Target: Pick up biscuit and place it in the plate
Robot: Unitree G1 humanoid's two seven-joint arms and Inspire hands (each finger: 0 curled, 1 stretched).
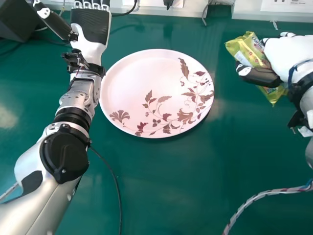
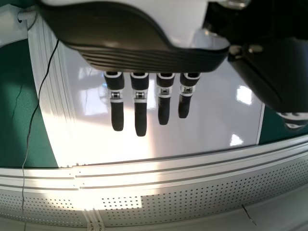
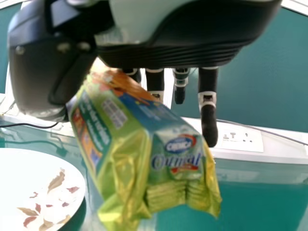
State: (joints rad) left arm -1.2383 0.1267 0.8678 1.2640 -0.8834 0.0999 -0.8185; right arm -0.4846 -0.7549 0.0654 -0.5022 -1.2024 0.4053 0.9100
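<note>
I have the biscuit packet [image 1: 245, 48] pinched in my right hand [image 1: 287, 53], off to the right of the plate [image 1: 134, 83], so I judge the pick made and next need to carry it across, lower and release

The plate [image 1: 137, 83] was pale pink, patterned with sprays of brown and dark red leaves; the worktop [image 1: 166, 196] was deep green. The biscuit packet [image 3: 125, 173] was yellow-green with blue, orange, red and white patches and a striped barcode. The left hand [image 1: 93, 25] and right hand [image 1: 292, 55] were white and black
</note>
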